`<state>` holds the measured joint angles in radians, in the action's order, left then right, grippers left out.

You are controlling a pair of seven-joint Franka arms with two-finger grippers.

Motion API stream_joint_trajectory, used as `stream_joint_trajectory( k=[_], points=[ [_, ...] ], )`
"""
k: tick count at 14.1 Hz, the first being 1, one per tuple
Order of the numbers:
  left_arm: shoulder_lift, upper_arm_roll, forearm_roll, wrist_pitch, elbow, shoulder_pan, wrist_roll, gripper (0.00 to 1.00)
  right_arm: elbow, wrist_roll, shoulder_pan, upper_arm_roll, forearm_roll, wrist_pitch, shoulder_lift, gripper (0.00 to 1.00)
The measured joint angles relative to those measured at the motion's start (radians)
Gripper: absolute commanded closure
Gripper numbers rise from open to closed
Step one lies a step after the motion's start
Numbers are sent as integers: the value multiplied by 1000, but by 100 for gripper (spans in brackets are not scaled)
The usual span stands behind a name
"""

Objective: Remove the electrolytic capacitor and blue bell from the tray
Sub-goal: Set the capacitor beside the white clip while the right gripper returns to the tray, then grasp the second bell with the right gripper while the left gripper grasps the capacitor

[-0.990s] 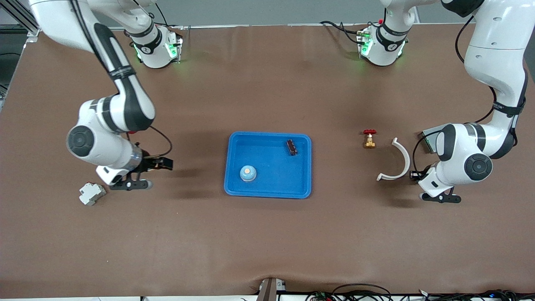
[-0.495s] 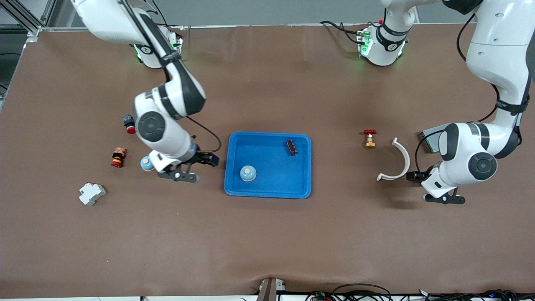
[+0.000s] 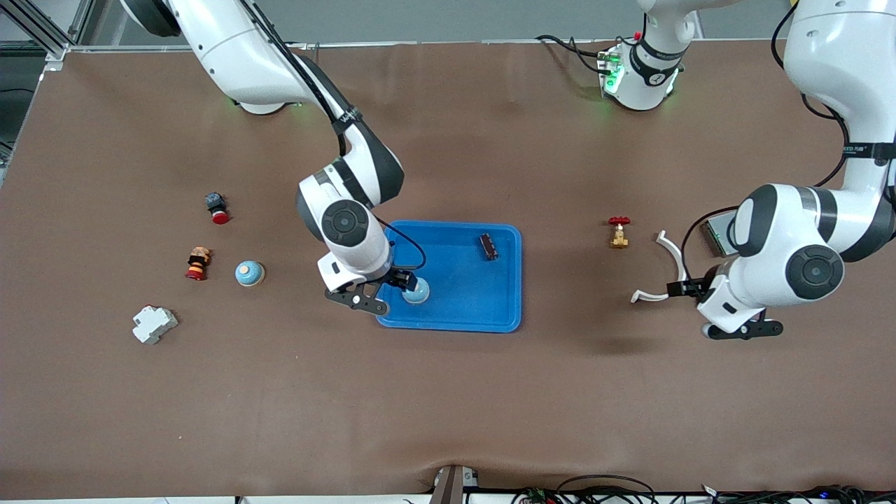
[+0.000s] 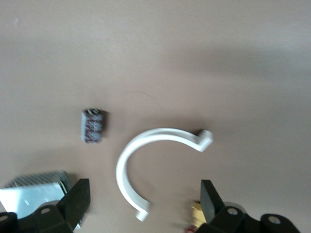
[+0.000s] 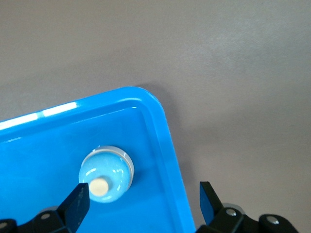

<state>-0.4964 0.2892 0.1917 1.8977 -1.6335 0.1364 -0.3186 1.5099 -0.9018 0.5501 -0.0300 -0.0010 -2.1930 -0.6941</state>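
brown worktop (image 3: pixel 448 406) under everything, both arms reaching down from the edge farthest from the front camera.

blue tray (image 3: pixel 448 326) at mid-worktop, flat, rim turned up.

right gripper (image 3: pixel 392 285) low over the tray's corner nearest the front camera at the right arm's end; fingers spread wide, gripping nothing. left gripper (image 3: pixel 689 288) up over the worktop toward the left arm's end, above one end of a white curved clip (image 3: pixel 677 255); fingers likewise wide apart, empty.

white curved clip flat on the worktop, a half ring with a small hook at each end.

in the tray: blue bell (image 3: pixel 417 292), upright, tan button on top, in that same near corner, below the open right fingers and nearer one of the two. dark capacitor (image 3: pixel 488 246) on its side near the tray's corner farthest from the camera at the left arm's end, well apart from the bell.

second bell (image 3: pixel 249 273) upright on the worktop, between the tray and the right arm's end.

grey breaker (image 3: pixel 155 325) nearer the camera than the second bell.

second capacitor (image 4: pixel 92 126) on the bare worktop just beside the clip, seen from the left wrist only.

brass valve (image 3: pixel 619 232) with red handle between tray and clip.

red button (image 3: pixel 216 207) near the second bell.
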Motion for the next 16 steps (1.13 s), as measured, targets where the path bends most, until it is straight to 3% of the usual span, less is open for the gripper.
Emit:
stream_joint_trajectory(
  k=[9, 16],
  points=[
    [0, 244, -5, -37, 31, -10, -619, 0, -94, -139, 68, 2, -31, -45, -113, 0],
    [-31, 268, -16, -4, 55, -149, -949, 0, -107, -174, 85, 5, -45, -94, -166, 0]
  ],
)
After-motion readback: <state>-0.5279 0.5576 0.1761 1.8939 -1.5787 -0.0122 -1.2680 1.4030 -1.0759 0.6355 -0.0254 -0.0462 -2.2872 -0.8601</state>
